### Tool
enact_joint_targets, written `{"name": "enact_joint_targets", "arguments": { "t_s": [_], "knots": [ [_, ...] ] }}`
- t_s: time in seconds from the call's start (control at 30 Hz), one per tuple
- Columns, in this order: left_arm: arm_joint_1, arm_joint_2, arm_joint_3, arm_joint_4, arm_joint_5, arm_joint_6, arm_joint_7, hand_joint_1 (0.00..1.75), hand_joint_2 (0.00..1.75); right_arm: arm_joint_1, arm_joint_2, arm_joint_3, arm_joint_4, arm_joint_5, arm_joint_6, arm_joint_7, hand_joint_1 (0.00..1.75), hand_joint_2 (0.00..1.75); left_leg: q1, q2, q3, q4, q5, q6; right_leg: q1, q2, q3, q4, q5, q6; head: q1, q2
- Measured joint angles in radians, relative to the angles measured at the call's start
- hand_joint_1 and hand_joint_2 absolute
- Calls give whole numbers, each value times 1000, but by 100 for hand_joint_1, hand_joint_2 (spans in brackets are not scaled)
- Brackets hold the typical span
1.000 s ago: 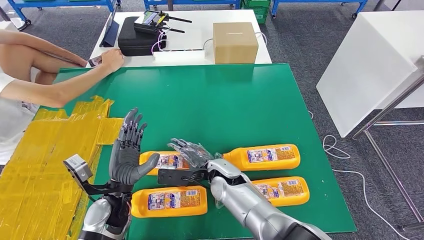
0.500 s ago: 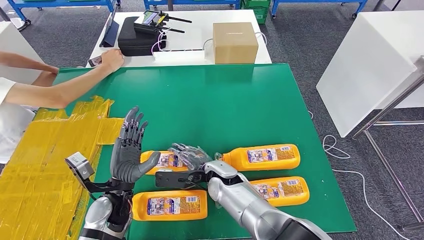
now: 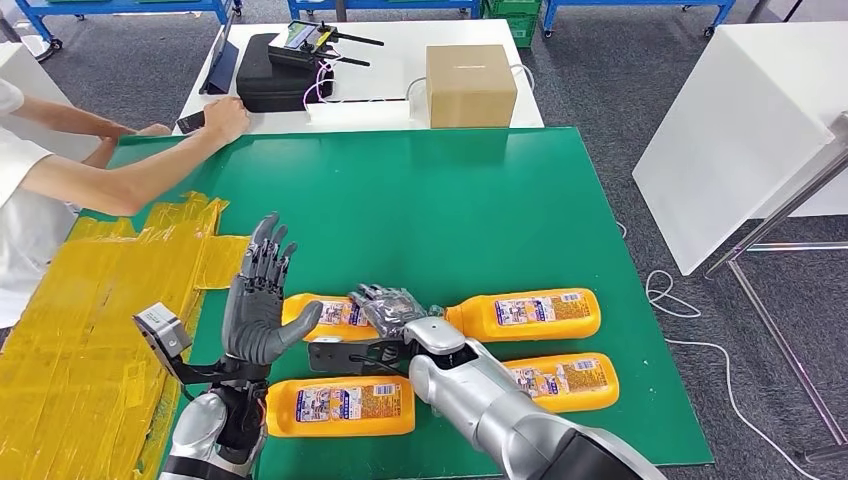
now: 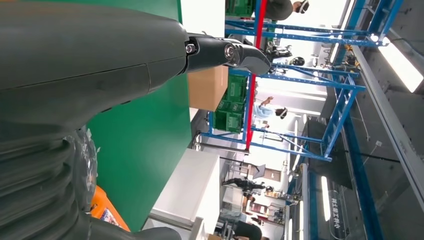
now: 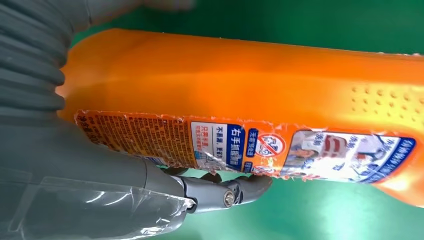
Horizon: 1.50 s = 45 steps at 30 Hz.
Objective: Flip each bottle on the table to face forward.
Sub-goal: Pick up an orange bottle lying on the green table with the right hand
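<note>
Four orange bottles lie on their sides on the green mat (image 3: pixel 430 210), labels up. My right hand (image 3: pixel 390 308) reaches across to the far-left bottle (image 3: pixel 318 315), its fingers curled over that bottle's end. Close up, the thumb (image 5: pixel 220 192) presses the label edge of this bottle (image 5: pixel 250 85), and the other fingers are partly hidden behind it. My left hand (image 3: pixel 255 305) stands raised beside the same bottle, palm toward it, fingers apart and holding nothing (image 4: pixel 75 75). The other bottles lie far right (image 3: pixel 525 313), near left (image 3: pixel 340 405) and near right (image 3: pixel 565 380).
A person's arm (image 3: pixel 120 175) rests on the mat's far-left corner. Yellow taped cardboard (image 3: pixel 80 330) lies left of the mat. Behind the mat stand a cardboard box (image 3: pixel 470 85) and a black case (image 3: pixel 275 75). A white table (image 3: pixel 740 120) is at the right.
My right hand has slid a little left over the far-left bottle and its fingers have drawn together. The person's arms have shifted. The bottles and my left hand stay put.
</note>
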Motion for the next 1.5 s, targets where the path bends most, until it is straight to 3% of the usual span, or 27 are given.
{"name": "enact_joint_targets", "arguments": {
  "t_s": [0.57, 0.67, 0.77, 0.97, 1.17, 1.5],
  "knots": [
    [-4, -2, 1, 15, -5, 3, 3, 0, 175, -12, 1, 37, 22, -11, -1, 30, 175, 175, 0, 0, 0, 0, 0, 0, 0, 0, 0, 0, 0, 0, 0, 0],
    [-3, -3, 1, 16, -6, 8, 3, 0, 175, -11, 1, 37, 26, -15, -42, 29, 175, 175, 0, 0, 0, 0, 0, 0, 0, 0, 0, 0, 0, 0, 0, 0],
    [5, -3, 2, 13, -7, 15, 3, 0, 175, -3, -1, 29, 28, -16, -141, 5, 175, 175, 0, 0, 0, 0, 0, 0, 0, 0, 0, 0, 0, 0, 0, 0],
    [57, -3, 4, -29, -5, 22, 3, 0, 175, 49, -28, -62, -49, -23, -400, -119, 175, 175, 0, 0, -1, 0, 0, 0, 0, 0, -1, 0, 0, 0, 0, 0],
    [94, -2, 6, -65, 6, 19, 1, 0, 175, 109, -59, -202, -168, -65, -446, -223, 175, 175, 0, 0, -1, 0, 0, 0, 0, 0, -1, 0, 0, 0, 0, 0],
    [114, -1, -3, -90, 7, 8, 0, 0, 175, 166, -69, -335, -269, -95, -496, -267, 175, 175, 0, 0, -1, 0, 0, 0, 0, 0, -1, 0, 0, 0, 0, 0]
  ]
}}
